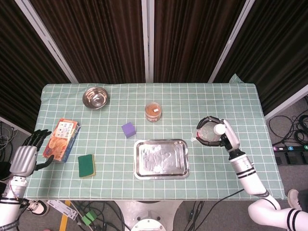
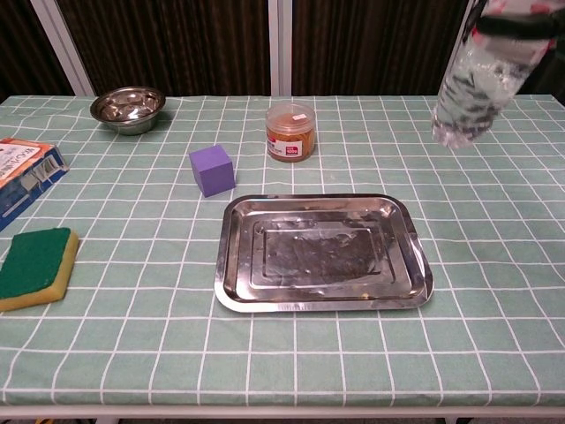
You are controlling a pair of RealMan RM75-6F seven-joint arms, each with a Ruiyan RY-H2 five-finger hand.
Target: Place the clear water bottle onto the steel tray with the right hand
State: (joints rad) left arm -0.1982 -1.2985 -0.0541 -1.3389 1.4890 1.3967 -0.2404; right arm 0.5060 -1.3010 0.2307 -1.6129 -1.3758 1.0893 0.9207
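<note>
While the right hand (image 1: 217,136) wraps its dark fingers (image 1: 206,121) round the clear water bottle (image 2: 474,84), the bottle hangs clear of the cloth, off the right edge of the steel tray (image 2: 402,281) and a little beyond its far corner; in the chest view its base is plainly above the table (image 2: 494,291), with nothing under it; its long axis stands close to upright, the top leaning slightly rightward, cap (image 1: 219,129) uppermost in the head view; so the tray lies to the left of the gripped bottle and lower, and I judge the coming move to be a leftward carry followed by a descent onto the tray's flat floor; the left hand (image 1: 23,159) rests far left of the tray, off the table's edge beside the snack box (image 1: 61,139), fingers spread and holding nothing; the right hand is much the nearer.
</note>
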